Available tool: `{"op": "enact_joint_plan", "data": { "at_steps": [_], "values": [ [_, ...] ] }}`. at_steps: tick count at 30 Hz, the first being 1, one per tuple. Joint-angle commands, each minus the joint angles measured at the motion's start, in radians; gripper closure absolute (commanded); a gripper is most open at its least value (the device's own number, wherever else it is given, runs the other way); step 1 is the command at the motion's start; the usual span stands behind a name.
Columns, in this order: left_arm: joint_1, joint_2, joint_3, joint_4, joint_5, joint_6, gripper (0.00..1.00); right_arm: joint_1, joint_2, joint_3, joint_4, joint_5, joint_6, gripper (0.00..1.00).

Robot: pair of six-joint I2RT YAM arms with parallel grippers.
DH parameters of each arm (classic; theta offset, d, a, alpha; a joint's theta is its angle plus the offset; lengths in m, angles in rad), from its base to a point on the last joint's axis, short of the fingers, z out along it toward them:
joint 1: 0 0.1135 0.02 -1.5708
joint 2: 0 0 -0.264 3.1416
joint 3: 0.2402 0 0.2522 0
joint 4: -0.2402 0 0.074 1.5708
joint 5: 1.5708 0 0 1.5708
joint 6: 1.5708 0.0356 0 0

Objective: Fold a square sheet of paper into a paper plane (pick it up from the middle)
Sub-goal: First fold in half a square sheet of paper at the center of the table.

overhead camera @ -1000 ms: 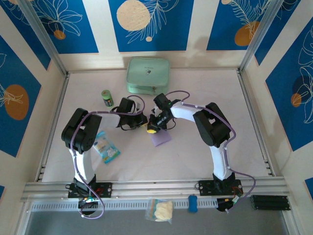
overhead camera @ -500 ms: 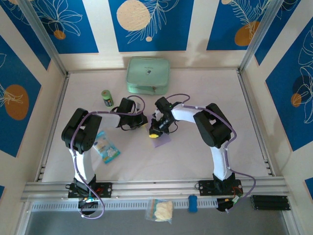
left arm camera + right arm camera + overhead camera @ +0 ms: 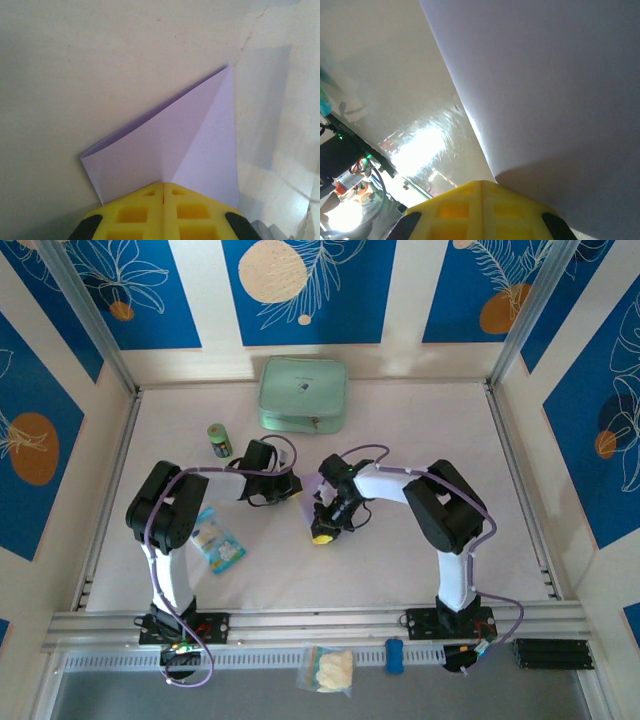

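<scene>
The lavender square sheet of paper [image 3: 170, 140] is folded into a creased shape with one sharp point. My left gripper [image 3: 163, 184] is shut on its near edge, and the crease runs straight out from between the yellow fingertips. In the top view a sliver of the paper [image 3: 309, 504] shows between my left gripper [image 3: 290, 488] and the right arm. My right gripper [image 3: 322, 536] points toward the near side. In the right wrist view its jaws [image 3: 481, 182] are shut, and the paper [image 3: 555, 90] spreads over and beside the right fingertip, not between the jaws.
A mint-green pouch [image 3: 302, 393] lies at the back, a small green jar [image 3: 218, 440] at the left. A blue-and-white snack packet [image 3: 216, 538] lies by the left arm. A small bag [image 3: 328, 670] and a blue item [image 3: 394, 655] rest on the near rail.
My right gripper has swung toward the near side and slightly right. The lavender flap that lay on the table under it is now mostly hidden. The left arm has stayed put.
</scene>
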Motion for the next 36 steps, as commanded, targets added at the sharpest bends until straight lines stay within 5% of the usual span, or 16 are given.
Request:
{"op": "enact_joint_plan", "data": {
  "at_steps": [1,8,20,36],
  "values": [
    [0.009,0.045,0.018,-0.072,-0.026,0.042,0.94,-0.002,-0.043,-0.010,-0.030,-0.017,-0.022,1.00],
    [0.009,0.047,0.045,-0.106,-0.015,0.077,0.94,-0.021,-0.123,0.006,0.105,0.083,0.005,1.00],
    [0.009,0.060,0.046,-0.106,-0.028,0.039,0.94,0.005,0.036,0.116,0.208,0.153,-0.017,1.00],
    [0.012,0.070,0.059,-0.118,-0.059,0.070,0.94,0.032,-0.057,-0.127,0.225,0.164,-0.113,1.00]
  ]
}}
